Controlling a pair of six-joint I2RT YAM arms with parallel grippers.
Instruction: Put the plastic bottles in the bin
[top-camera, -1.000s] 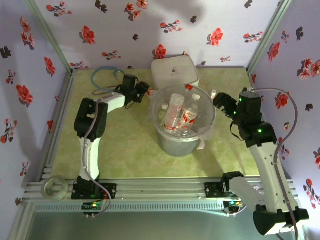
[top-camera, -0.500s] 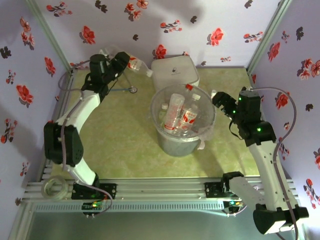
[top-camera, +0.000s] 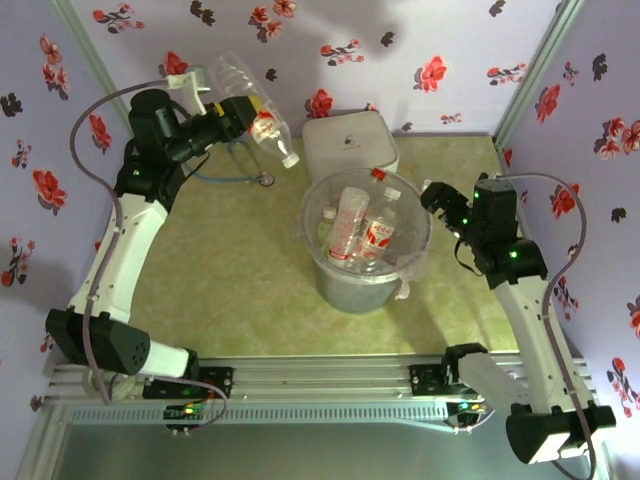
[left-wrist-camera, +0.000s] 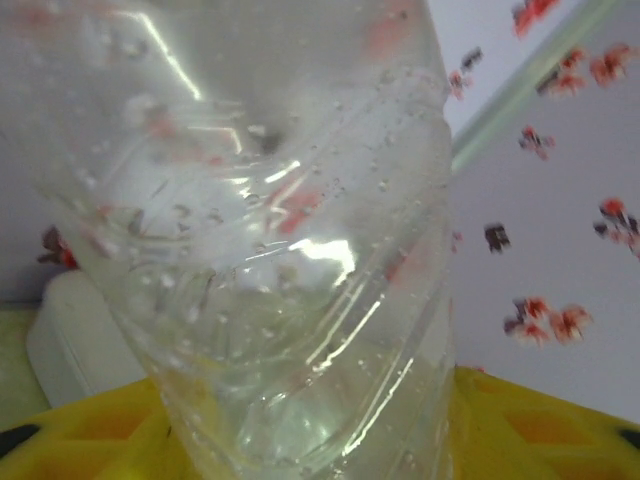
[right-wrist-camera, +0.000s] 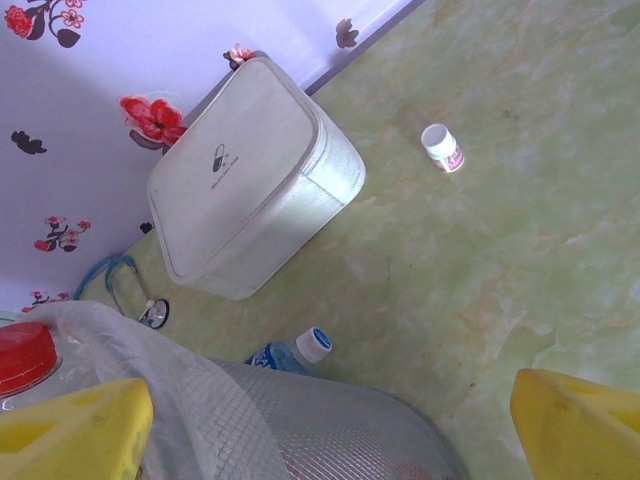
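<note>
Step in hand: carrying one bottle over to the bin. The left claw (top-camera: 232, 118) was closed partway on a clear bottle (top-camera: 258, 105), the body pinched between its yellow pads and the cap end pointing down to the right. The bottle hung high above the back-left of the worktop (top-camera: 250, 290), left of the white box (top-camera: 350, 145) and well apart from the bin (top-camera: 350, 285). Inside the bin lay several bottles (top-camera: 355, 228). The right claw (top-camera: 438, 198) hovered wide open and empty, just beside the bin's right rim. A white-capped bottle (right-wrist-camera: 300, 349) lay behind the bin, possibly touching its wall; the view was too oblique to be sure. Next move, as judged: swing the left arm rightward until the bottle is above the bin mouth, then let go.
</note>
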